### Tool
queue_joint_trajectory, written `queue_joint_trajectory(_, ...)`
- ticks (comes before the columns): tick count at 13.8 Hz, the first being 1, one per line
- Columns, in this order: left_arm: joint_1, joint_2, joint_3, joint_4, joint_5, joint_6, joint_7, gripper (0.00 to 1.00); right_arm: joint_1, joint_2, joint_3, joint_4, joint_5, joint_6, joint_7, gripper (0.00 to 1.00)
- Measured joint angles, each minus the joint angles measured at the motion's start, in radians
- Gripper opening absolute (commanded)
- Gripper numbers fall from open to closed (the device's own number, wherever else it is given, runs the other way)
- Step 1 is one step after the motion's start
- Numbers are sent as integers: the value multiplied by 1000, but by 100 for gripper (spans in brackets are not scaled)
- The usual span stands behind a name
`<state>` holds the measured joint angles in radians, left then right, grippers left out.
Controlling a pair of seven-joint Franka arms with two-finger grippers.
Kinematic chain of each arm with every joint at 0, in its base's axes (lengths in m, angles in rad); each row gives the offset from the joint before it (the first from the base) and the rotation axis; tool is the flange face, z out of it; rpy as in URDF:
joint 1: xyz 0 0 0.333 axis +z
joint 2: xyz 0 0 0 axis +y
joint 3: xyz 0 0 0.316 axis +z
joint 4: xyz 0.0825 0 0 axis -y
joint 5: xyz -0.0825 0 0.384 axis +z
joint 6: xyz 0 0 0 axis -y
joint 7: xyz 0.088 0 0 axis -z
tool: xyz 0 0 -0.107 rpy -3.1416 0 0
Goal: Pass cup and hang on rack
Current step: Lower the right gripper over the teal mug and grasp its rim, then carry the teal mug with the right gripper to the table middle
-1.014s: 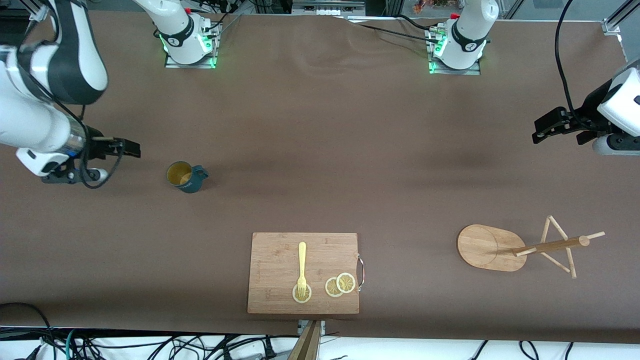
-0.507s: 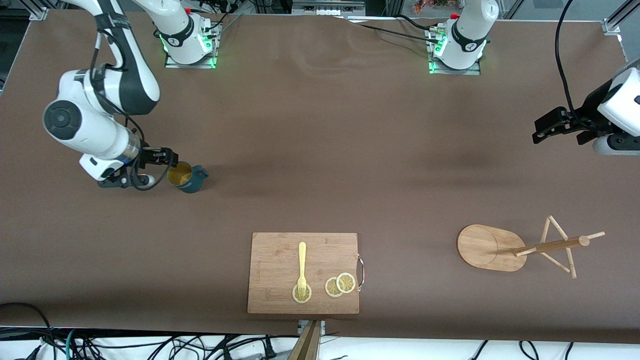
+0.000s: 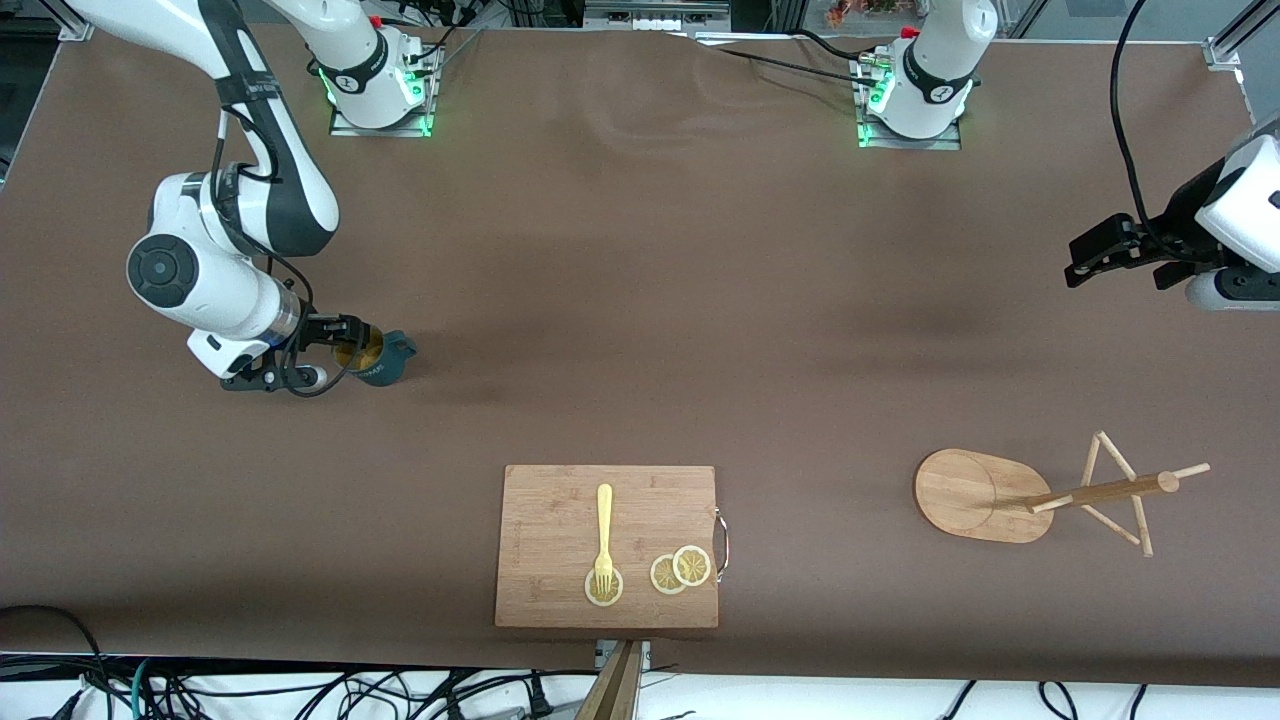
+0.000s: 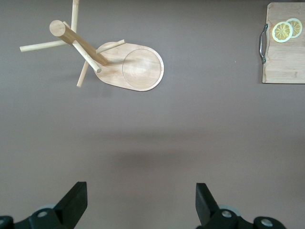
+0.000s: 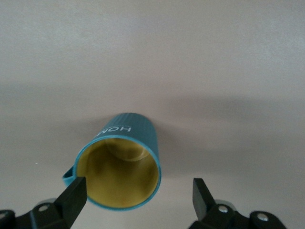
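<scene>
The right gripper (image 3: 352, 345) sits low at the cup (image 3: 378, 357) toward the right arm's end of the table, its two black fingers (image 5: 74, 198) spread wide and nothing pinched between them. In the right wrist view one finger stands against the rim on the handle side and the other stands clear of the cup's wall, so the yellow-ochre mouth of the cup (image 5: 121, 164) lies between the open fingers; whether either finger actually touches the rim cannot be told. The cup stands on the brown table (image 3: 640, 300), dark teal outside with white lettering on its ribbed wall, its handle pointing toward the left arm's end. The right arm bends down from its base at the top of the front view to reach it. Nearer the front camera, about midway along the table, lies a rectangular cutting board (image 3: 560, 520) carrying a pale yellow fork (image 3: 604, 530) and lemon slices (image 3: 681, 568). The rack (image 3: 985, 495) stands toward the left arm's end of the table, well apart from the cup, its oval base on the cloth and its pole and thin pegs empty. The left gripper (image 3: 1105, 250) waits in the air over bare table near that end, its fingers (image 4: 76, 202) spread wide and holding nothing.
</scene>
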<state>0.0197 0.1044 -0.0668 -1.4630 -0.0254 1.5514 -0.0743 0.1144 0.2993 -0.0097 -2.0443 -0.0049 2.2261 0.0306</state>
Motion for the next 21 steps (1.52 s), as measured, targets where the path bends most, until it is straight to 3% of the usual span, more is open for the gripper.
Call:
queue_joint_trajectory(1, 0, 0, 0, 0, 0, 0, 0, 100, 0, 8, -10, 0, 0, 7, -23, 91)
queue_joint_trajectory(2, 0, 0, 0, 0, 0, 0, 0, 100, -1, 14, -20, 0, 0, 12, -45, 81)
queue_joint_trajectory(8, 0, 0, 0, 0, 0, 0, 0, 100, -5, 59, -29, -28, 0, 84, -60, 0)
queue_joint_trajectory(16, 0, 0, 0, 0, 0, 0, 0, 100, -3, 98, -26, 20, 1, 101, -62, 0)
queue_joint_trajectory(21, 0, 0, 0, 0, 0, 0, 0, 100, 11, 83, -14, 211, 2, -161, -63, 0)
